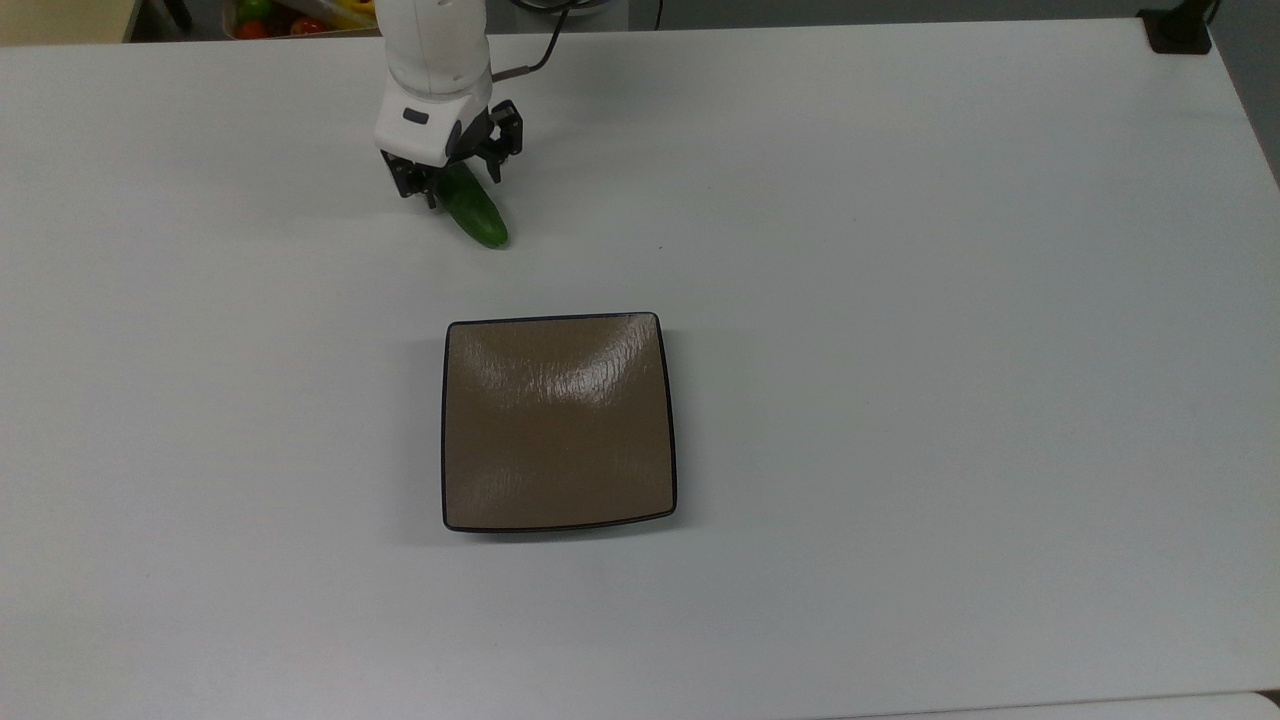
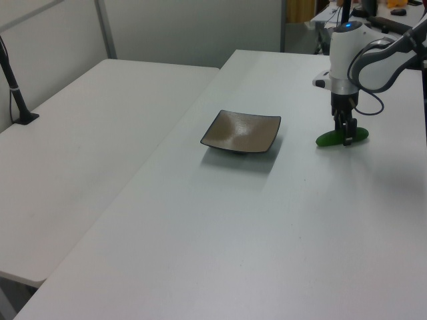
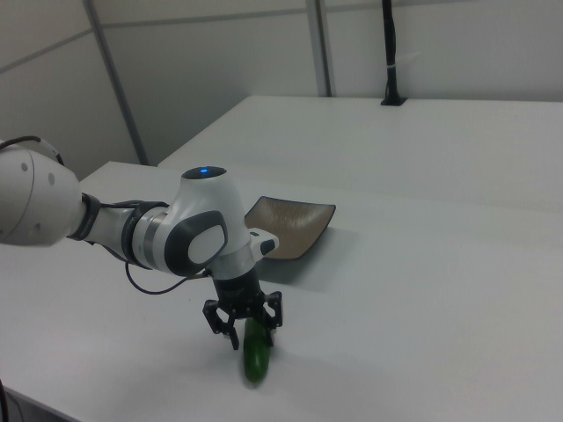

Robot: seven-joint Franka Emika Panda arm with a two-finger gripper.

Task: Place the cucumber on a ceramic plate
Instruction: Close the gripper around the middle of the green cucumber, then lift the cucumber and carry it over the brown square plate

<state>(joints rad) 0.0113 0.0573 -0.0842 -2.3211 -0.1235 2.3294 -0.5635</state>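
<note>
The dark-green cucumber (image 1: 480,222) lies on the white table at the top view's upper left, pointing diagonally toward the ceramic plate (image 1: 558,425). The plate is square, glossy brown and bare, well apart from the cucumber. My gripper (image 1: 455,185) is down at table height over the cucumber's far end, open, with one finger on each side of it. In the left view the gripper (image 2: 347,137) stands upright on the cucumber (image 2: 327,140), to the right of the plate (image 2: 241,131). The right view shows the gripper (image 3: 253,332) straddling the cucumber (image 3: 256,362), with the plate (image 3: 290,224) behind.
A bin of colourful fruit (image 1: 290,15) sits past the table's far edge behind the arm. A black post base (image 1: 1180,30) stands at the top view's upper right corner. A second white table (image 2: 87,127) adjoins on the left view's left.
</note>
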